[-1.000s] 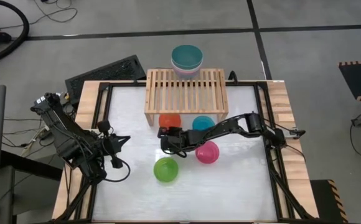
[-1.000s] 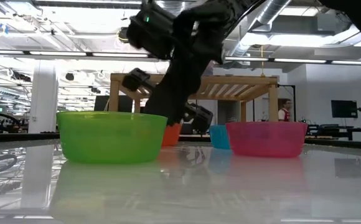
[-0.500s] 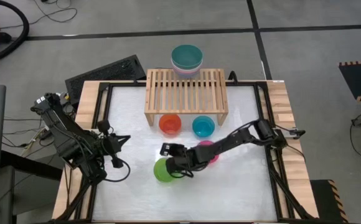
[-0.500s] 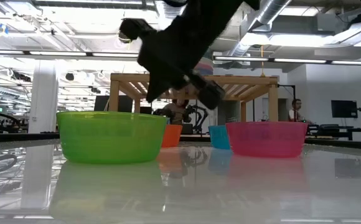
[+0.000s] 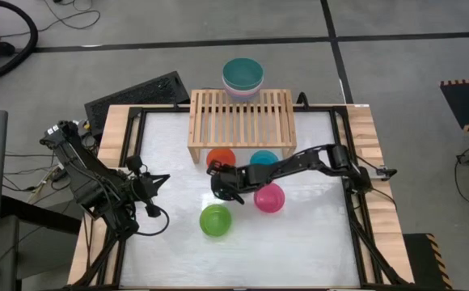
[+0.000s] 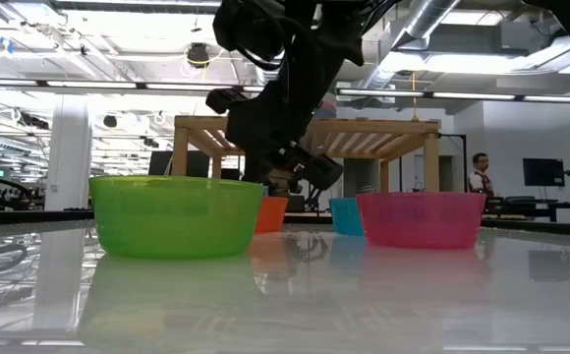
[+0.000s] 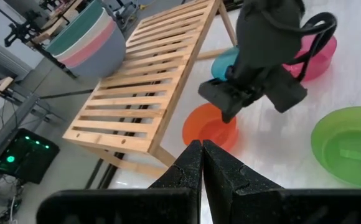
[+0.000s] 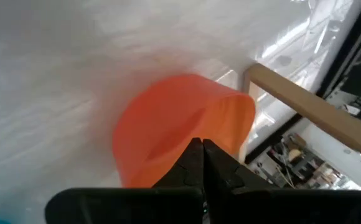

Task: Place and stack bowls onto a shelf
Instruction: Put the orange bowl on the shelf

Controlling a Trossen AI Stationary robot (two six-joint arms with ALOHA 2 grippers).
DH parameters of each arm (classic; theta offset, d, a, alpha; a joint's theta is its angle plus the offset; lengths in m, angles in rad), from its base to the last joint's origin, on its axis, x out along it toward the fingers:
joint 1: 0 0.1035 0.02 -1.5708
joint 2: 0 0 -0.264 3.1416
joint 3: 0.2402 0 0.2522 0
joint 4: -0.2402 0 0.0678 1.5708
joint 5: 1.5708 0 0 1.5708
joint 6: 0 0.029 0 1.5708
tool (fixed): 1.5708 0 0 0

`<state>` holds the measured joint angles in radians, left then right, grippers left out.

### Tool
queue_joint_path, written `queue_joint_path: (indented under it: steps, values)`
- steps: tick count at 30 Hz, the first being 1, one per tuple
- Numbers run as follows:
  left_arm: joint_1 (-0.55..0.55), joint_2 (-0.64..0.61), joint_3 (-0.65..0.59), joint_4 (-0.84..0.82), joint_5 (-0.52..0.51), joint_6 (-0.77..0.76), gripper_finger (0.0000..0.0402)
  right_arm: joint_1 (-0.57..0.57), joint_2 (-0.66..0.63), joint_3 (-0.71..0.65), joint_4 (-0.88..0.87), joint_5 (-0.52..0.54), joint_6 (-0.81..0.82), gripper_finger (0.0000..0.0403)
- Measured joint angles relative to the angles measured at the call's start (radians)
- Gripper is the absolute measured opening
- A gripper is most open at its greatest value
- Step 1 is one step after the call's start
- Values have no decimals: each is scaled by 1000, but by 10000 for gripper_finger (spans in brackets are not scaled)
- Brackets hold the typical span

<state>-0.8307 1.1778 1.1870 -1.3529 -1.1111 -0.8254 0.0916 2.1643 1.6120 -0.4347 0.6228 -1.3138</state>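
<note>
Our right end effector (image 5: 217,179) hangs just in front of the shelf (image 5: 241,121), over the red bowl (image 5: 219,157), w/ fingers pinched shut on nothing. The left end effector (image 5: 160,181) waits well to the shelf's left-front, also shut. The cyan bowl (image 5: 262,158) sits by the red one at the shelf's front edge; the magenta bowl (image 5: 269,197) and green bowl (image 5: 215,220) are farther out front. Stacked big bowls (image 5: 242,78) sit on the shelf. We judge the red bowl light, stiff, slick plastic, so pinch the rim wall. The table (image 5: 315,242) is glossy white, prob slippery. It's an open lab w/ a person (image 6: 479,174) far behind.
</note>
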Motion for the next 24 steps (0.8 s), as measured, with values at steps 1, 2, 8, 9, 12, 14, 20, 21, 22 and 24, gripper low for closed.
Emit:
queue_joint_path:
  steps: [1,2,8,9,12,14,20,21,22,24]
  values:
    - [0,0,0,0,0,-3,0,-6,0,0,-2,-7,-2,18]
    - [0,0,0,0,0,-8,0,-11,0,0,-1,-11,-3,18]
    - [0,0,0,-3,0,-8,0,-23,0,0,-9,-69,4,18]
    - [0,0,0,-3,0,-9,0,-23,0,0,-9,-87,5,18]
    - [0,0,0,-3,0,-16,0,-17,0,0,-11,-119,5,18]
    - [0,0,0,-3,0,-26,0,-12,0,0,-10,-131,5,18]
    - [0,0,0,-2,12,-29,0,33,0,0,-65,-122,4,18]
    - [0,0,0,-2,12,-29,0,48,0,0,-75,-112,5,18]
    - [0,0,0,-1,13,-29,0,65,-1,0,-81,-99,5,18]
    - [0,0,0,2,13,-29,0,100,-6,0,-91,-93,5,18]
